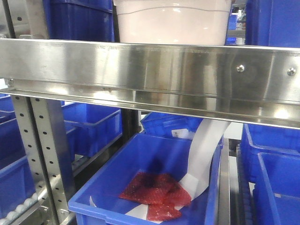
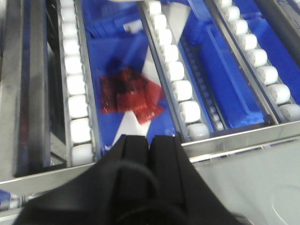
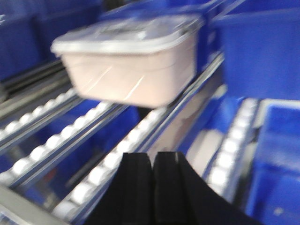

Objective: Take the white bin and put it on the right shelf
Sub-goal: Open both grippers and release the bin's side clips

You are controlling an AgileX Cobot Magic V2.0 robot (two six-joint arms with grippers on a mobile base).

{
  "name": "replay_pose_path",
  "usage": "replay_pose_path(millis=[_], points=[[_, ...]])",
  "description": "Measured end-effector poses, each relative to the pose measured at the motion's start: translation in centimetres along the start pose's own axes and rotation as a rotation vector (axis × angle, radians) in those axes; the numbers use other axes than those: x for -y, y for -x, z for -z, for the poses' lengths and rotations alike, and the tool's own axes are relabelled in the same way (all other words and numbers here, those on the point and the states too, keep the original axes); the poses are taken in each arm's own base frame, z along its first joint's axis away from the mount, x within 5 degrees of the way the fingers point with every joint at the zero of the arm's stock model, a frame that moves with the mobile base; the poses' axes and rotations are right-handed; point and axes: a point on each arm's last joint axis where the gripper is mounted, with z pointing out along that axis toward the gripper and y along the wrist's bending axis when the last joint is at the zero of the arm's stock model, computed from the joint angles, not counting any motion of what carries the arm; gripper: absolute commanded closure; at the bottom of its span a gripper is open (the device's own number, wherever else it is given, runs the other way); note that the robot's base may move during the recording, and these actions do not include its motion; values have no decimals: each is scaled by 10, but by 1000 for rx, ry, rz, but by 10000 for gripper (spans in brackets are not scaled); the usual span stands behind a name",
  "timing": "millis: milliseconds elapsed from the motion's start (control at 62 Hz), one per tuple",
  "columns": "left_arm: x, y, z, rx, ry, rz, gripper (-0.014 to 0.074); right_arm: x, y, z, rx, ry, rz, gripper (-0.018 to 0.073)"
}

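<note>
The white bin (image 1: 173, 21) sits on the upper shelf (image 1: 150, 70), its pale pinkish side showing above the shiny steel front rail. In the right wrist view the white bin (image 3: 133, 58) rests on the roller tracks with its lid on, well ahead of my right gripper (image 3: 153, 157), which is shut and holds nothing. My left gripper (image 2: 149, 139) is shut too, with nothing in it, hovering over the steel rail (image 2: 234, 140) at the front of the rollers.
Blue bins (image 1: 79, 18) flank the white bin on the shelf. Below, an open blue bin (image 1: 154, 183) holds red packets (image 1: 157, 192) and a white paper strip (image 1: 204, 150). Perforated steel uprights (image 1: 40, 154) stand left. White rollers (image 2: 178, 75) run between tracks.
</note>
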Motion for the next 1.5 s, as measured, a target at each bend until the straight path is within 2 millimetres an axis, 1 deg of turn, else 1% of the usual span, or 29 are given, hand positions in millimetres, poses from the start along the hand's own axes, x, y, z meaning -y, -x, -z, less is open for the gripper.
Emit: replay_pose_path(millis=[65, 129, 226, 242, 258, 274, 355, 468, 484, 500, 581, 661, 726, 839, 1500], points=[[8, -9, 1, 41, 19, 4, 714, -4, -6, 14, 55, -17, 15, 491], [14, -24, 5, 96, 54, 13, 714, -8, -11, 29, 110, -25, 33, 491], [20, -54, 14, 188, 126, 35, 714, -15, -24, 48, 165, -19, 56, 491], [21, -57, 18, 218, 142, 35, 714, -16, -27, 51, 173, -18, 60, 491], [22, -64, 16, 216, 149, 40, 714, -17, -29, 53, 178, -17, 62, 491], [24, -68, 21, 245, 166, 35, 714, -18, -32, 56, 186, -15, 66, 491], [29, -98, 27, 319, 223, 44, 714, -21, -46, 66, 215, -10, 80, 491], [36, -138, 32, 408, 298, 60, 714, -23, -61, 76, 249, -4, 95, 491], [36, -146, 30, 408, 305, 64, 713, -23, -63, 77, 252, -4, 97, 491], [37, -150, 33, 434, 319, 63, 713, -23, -65, 78, 256, -3, 98, 491], [41, -176, 35, 481, 359, 71, 714, -24, -71, 81, 265, -1, 103, 491], [45, -194, 38, 524, 386, 73, 714, -23, -73, 81, 264, -1, 102, 491], [48, -205, 40, 545, 396, 74, 714, -23, -73, 81, 267, 4, 95, 491], [50, -213, 41, 555, 401, 72, 714, -24, -73, 81, 270, 9, 86, 491], [50, -213, 41, 561, 405, 74, 714, -25, -75, 81, 250, 27, 86, 491]])
